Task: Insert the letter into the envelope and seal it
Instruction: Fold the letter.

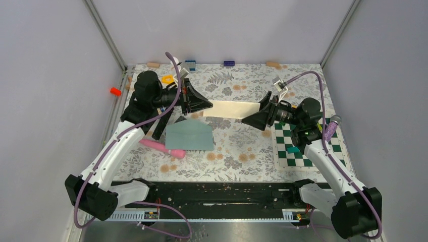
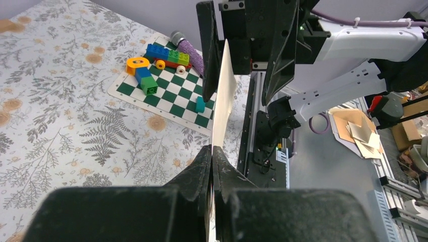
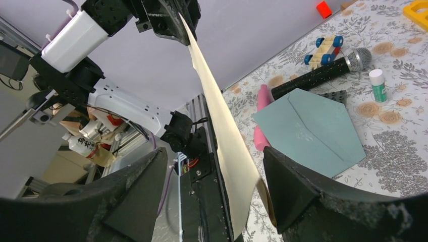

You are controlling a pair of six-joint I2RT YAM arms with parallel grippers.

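A cream letter [image 1: 232, 109] hangs in the air between both arms, above the floral table. My left gripper [image 1: 208, 105] is shut on its left end; in the left wrist view the sheet [image 2: 224, 96] stands edge-on out of the closed jaws [image 2: 212, 151]. My right gripper [image 1: 255, 117] is open around the other end. In the right wrist view the letter [image 3: 222, 131] passes between the wide-apart fingers [image 3: 214, 171], its curled corner against the right finger [image 3: 298, 186]. The teal-grey envelope [image 1: 189, 135] lies flat below the letter, flap open [image 3: 313, 131].
A pink object [image 1: 161, 147] lies against the envelope's near left corner. A black microphone [image 3: 323, 70], a toy car [image 3: 323, 48] and a small white bottle [image 3: 377, 84] sit beyond the envelope. A green chessboard mat [image 1: 308, 143] with bricks [image 2: 161, 55] lies at right.
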